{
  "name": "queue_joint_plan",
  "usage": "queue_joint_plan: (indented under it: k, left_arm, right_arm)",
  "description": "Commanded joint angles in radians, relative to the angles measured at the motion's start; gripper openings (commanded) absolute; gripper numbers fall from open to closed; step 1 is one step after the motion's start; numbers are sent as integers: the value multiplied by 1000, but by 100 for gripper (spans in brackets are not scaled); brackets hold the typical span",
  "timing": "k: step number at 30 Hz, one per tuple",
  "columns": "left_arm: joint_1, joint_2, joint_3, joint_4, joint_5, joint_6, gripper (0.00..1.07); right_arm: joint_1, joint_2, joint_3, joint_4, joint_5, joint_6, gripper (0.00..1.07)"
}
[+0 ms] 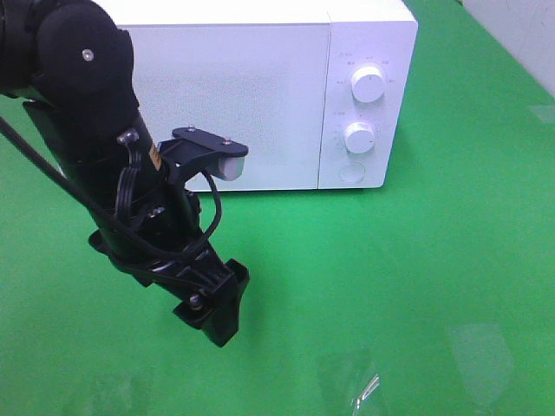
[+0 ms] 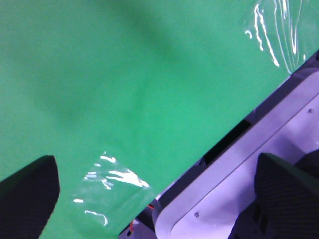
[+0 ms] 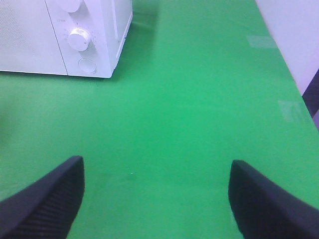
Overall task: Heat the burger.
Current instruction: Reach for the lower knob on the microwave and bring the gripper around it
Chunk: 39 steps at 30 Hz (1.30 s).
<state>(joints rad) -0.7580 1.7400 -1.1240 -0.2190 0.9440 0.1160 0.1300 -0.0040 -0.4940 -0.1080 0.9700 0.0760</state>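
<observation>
Green cloth covers the bench edge to edge. White microwave sits at the far side, door shut & frosted, so nothing inside can be made out. Its panel on the right has an upper knob, a lower knob & a round button; the markings are too small to read.

Burger: not seen in any view, can't tell where it is.

Left arm fills the near-left of the high view and blocks the microwave's left edge & part of the door. Its wrist cam juts out in front of the door. Left pincer points down at the cloth, near-left of centre; from above the fingers overlap, so the gap can't be read there. In its wrist view two dark ribbed fingers stand wide apart, both cut off by the frame, w/ only cloth & a pale machine base between them: spread, gripping nothing.

Right arm is outside the high view. Right pincer in its own view: fingers cut off by the frame, wide apart over cloth, holding nothing, well apart from the microwave's panel.

Shiny clear patches glare on the near cloth; tape or film, can't tell.
</observation>
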Motion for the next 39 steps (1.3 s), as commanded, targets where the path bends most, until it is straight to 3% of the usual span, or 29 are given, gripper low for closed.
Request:
queue_joint_plan:
  k: [1,2,5,6,13,15,20,24,34,39]
  left_arm:
    - [48,-10,3,6,60,-7,99]
    - [88,-10,3,6,72,-5,99]
    - [106,-10,3,6,79,-3,99]
    - [154,-10,3,6,102,1,99]
    - [296,-39,3,6,189,29,99]
    - [400,-106,3,8,215,31,99]
    - [472,-177,3,18,240,36,99]
    - [600,-308,3,94,297,38,99]
    - [723,-509,3,103,326,38,99]
    - [729,-654,13,103,331,38,99]
  right_arm:
    - [-3,-27,3,-3,-8,-14,76]
    - [-3,-27,3,-3,-8,-14,76]
    - [-3,-27,3,-3,-8,-14,76]
    - [-3,-27,3,-3,-8,-14,76]
    - [-3,-27,3,-3,-8,-14,76]
    - [-3,-27,3,-3,-8,-14,76]
    - [-3,-27,3,-3,-8,-14,76]
    - [-3,-27,3,-3,-8,-14,76]
    - [-3,-27,3,-3,-8,-14,76]
    - [-3,-27,3,-3,-8,-14,76]
